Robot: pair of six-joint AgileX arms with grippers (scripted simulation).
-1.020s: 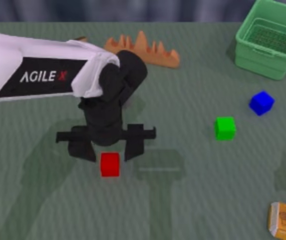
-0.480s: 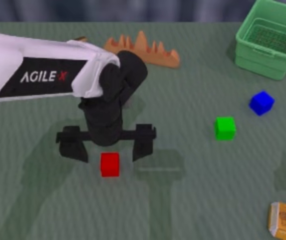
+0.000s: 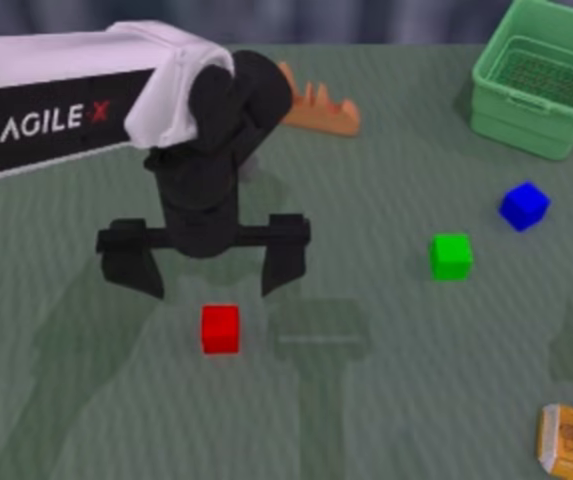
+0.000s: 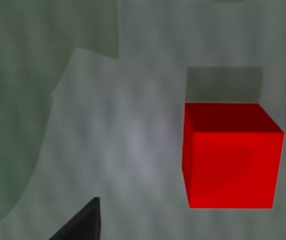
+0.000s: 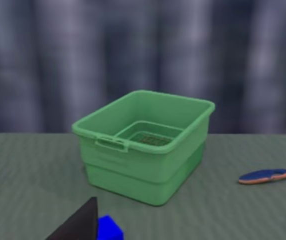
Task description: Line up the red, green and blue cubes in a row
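My left gripper hangs above the table, fingers spread wide apart and clamped on nothing. The red cube sits on the cloth just nearer the front edge than the fingertips, clear of both. In the left wrist view the red cube rests square on the surface, with one dark fingertip well to its side and no contact.

The green cube lies well to the right of the red one, and the blue cube lies further right and back, near the green basket. The three do not yet form a straight row. My right arm is out of the top view; its wrist view shows the green basket and a corner of the blue cube, and I cannot tell the state of its hand.

Assessment: the red cube appears placed and released, and I judge the step in hand to be clearing the left arm away. The next move calls for taking up the green or blue cube and setting it level with the red.
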